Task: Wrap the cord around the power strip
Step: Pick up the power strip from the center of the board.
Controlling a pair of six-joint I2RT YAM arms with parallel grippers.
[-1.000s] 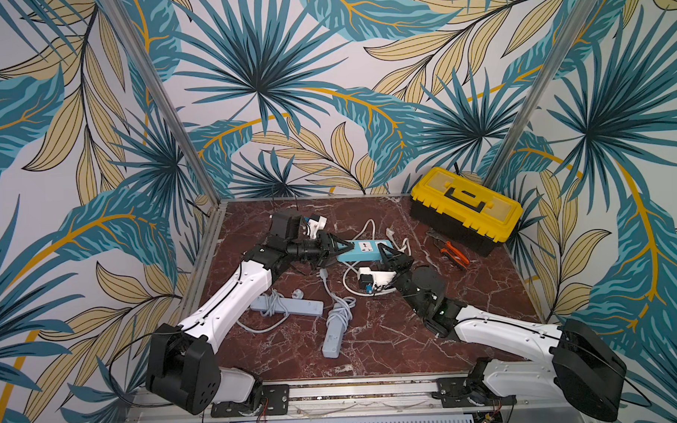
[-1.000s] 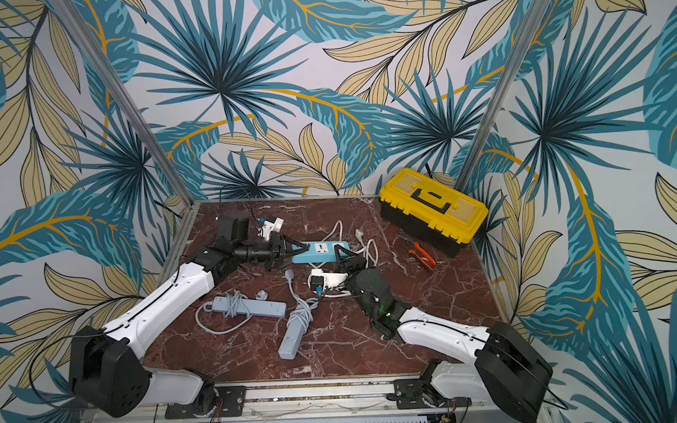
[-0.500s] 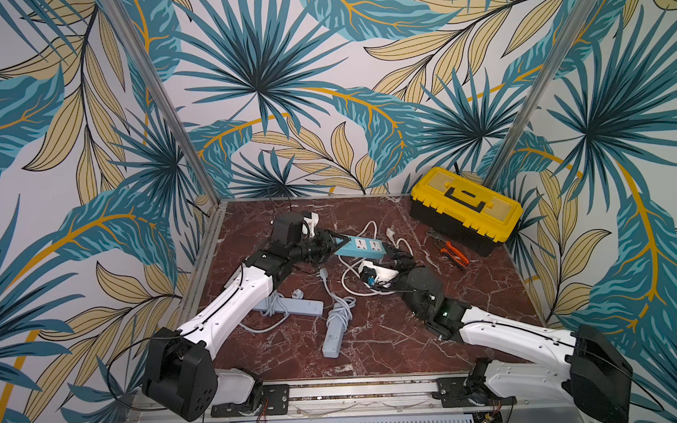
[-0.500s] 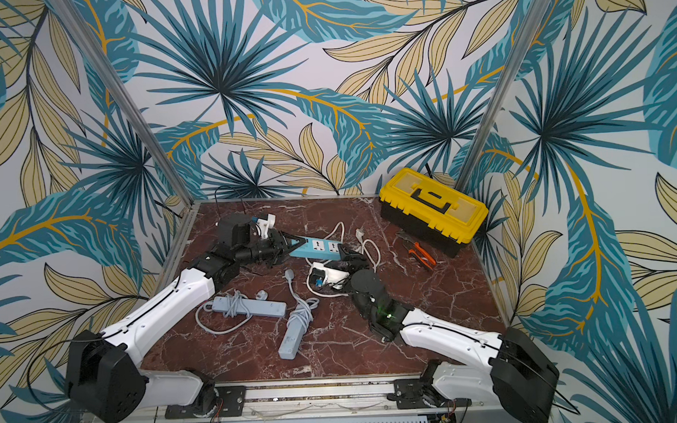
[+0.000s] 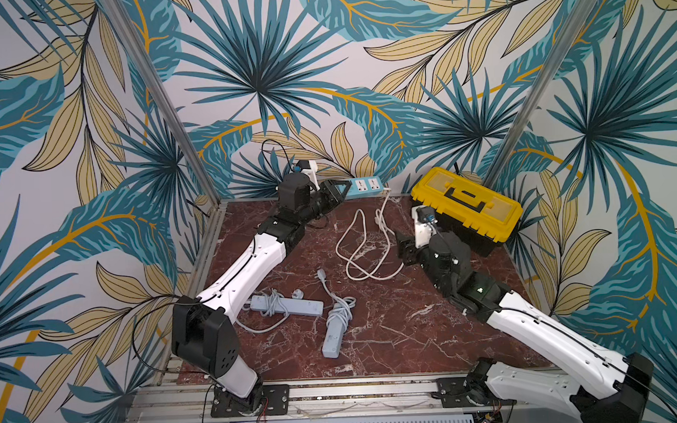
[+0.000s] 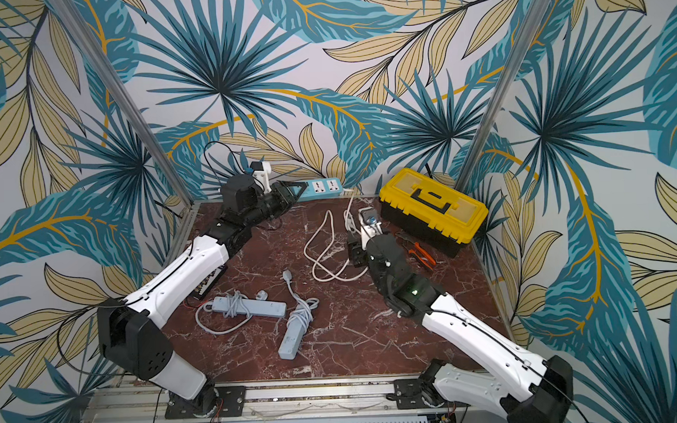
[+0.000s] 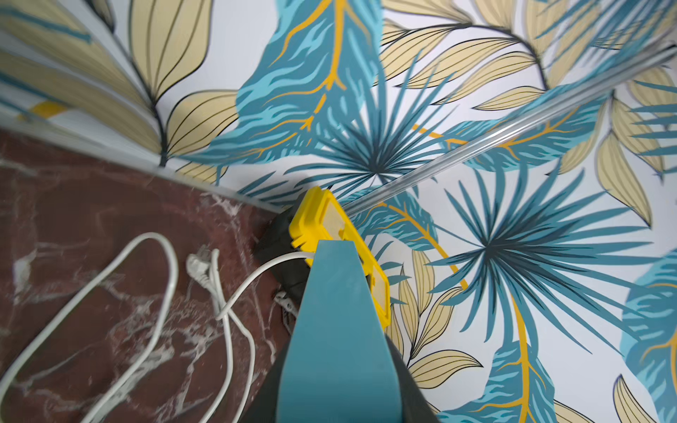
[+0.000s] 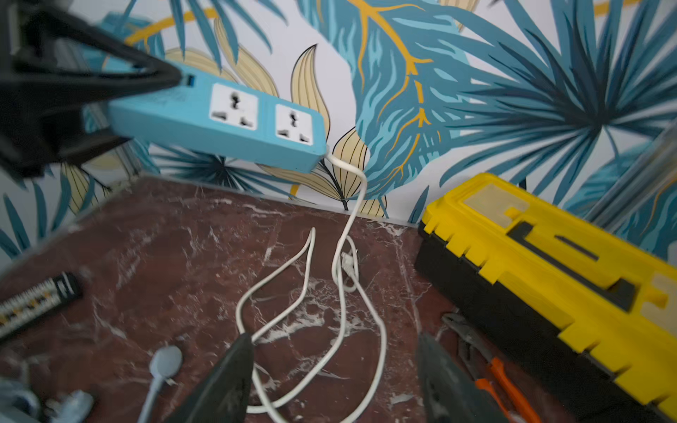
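Observation:
The blue power strip [image 5: 361,186] [image 8: 219,121] is held in the air near the back wall. My left gripper [image 5: 339,189] is shut on its left end; in the left wrist view the strip [image 7: 337,329] fills the space between the jaws. Its white cord [image 5: 359,239] [image 8: 340,293] hangs from the right end and lies in loose loops on the table, with the plug [image 8: 348,262] among them. My right gripper [image 5: 402,249] [image 8: 335,338] is open well above the near loops, with nothing gripped.
A yellow toolbox [image 5: 464,204] stands at the back right, with orange pliers [image 6: 419,252] in front of it. Two grey power strips [image 5: 286,305] [image 5: 335,325] with wrapped cords lie front centre. A black patch panel [image 6: 211,281] lies under my left arm.
My left gripper has lifted the power strip up and back toward the wall. My right gripper has opened, let go of the strip's right end and drawn back to the right; the cord now lies in loops.

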